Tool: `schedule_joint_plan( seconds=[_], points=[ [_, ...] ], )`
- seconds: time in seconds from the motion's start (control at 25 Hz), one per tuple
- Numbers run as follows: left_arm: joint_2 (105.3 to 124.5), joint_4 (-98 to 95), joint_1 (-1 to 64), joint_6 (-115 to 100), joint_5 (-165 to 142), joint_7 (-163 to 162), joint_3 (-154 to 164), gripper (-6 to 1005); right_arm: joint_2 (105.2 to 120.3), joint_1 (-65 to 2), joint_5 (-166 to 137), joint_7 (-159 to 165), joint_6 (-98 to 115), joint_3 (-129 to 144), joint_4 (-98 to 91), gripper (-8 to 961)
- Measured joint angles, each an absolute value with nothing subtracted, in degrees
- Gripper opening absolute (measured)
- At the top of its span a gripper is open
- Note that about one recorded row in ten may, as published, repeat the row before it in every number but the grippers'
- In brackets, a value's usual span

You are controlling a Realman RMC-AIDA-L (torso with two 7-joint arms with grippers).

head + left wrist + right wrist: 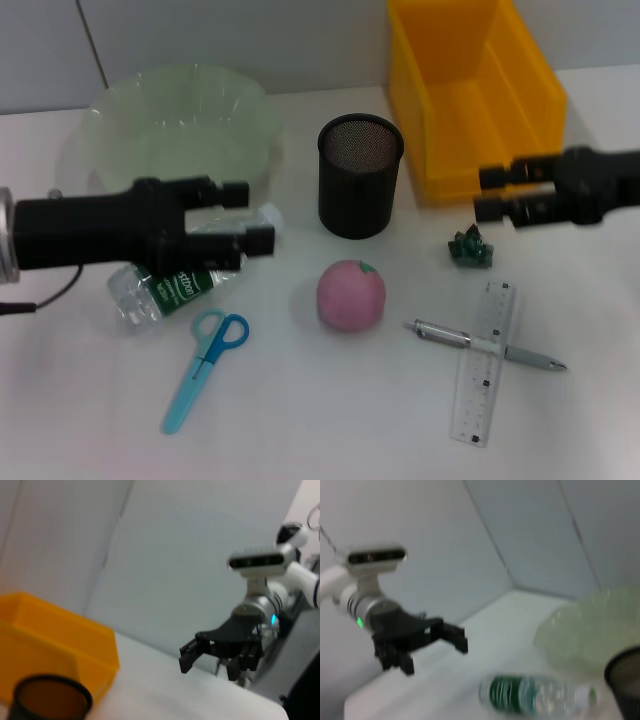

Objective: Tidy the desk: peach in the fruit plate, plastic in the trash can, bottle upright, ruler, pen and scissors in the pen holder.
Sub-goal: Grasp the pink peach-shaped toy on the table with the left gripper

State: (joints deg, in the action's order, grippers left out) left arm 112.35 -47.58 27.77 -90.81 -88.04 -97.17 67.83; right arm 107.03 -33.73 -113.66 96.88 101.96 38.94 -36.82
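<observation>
**Nothing sorted yet — both grippers hang empty above the desk**

Every item is still loose. The peach (351,295) sits mid-desk, in front of the black mesh pen holder (360,176), with the pale green fruit plate (175,125) well apart at the back left. The water bottle (185,280) lies on its side just below the left gripper (248,215), whose fingers are spread and hold nothing. The blue scissors (207,365) lie just in front of the bottle. To the right, the pen (484,344) rests across the clear ruler (487,362), the two touching. A small crumpled green piece (470,248), probably the plastic, lies near the yellow bin (470,95), which seems to serve as the trash can. The right gripper (492,192) hovers beside the bin's front wall, fingers apart and empty.

Risks, as I judge them: the bottle is round and could roll away from a closing grip — possibly into the scissors. The crossed pen and ruler invite a double pick or a dragged partner. The flat ruler gives little edge to pinch. The peach may roll if nudged.
</observation>
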Motion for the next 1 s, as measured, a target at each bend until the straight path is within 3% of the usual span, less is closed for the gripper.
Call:
schedule_joint_plan(
  seconds=[0.24,0.32,0.44,0.48,1.0],
  points=[
    [113.73,-47.39,29.4,-91.64,-95.21,-97.86,67.21,825,106.82,-33.25,-120.11,97.42,103.25,38.96,-37.92,740],
    [115.31,-47.45,29.73,-91.15,-99.3,-97.19,67.18,823,106.85,-33.14,-122.08,97.03,102.92,39.17,-37.88,741],
    [115.63,-47.46,29.73,-90.94,-100.01,-97.01,67.18,821,107.12,-32.87,-123.28,96.33,102.62,39.08,-37.85,741],
    [116.87,-47.52,29.65,-90.18,-101.82,-95.46,66.98,820,107.29,-32.7,-123.48,95.98,102.61,38.99,-37.87,741],
    [116.71,-47.47,29.53,-89.91,-102.47,-94.41,65.63,811,108.36,-30.57,-122.95,91.45,102.56,35.86,-38.44,740]
  ],
)
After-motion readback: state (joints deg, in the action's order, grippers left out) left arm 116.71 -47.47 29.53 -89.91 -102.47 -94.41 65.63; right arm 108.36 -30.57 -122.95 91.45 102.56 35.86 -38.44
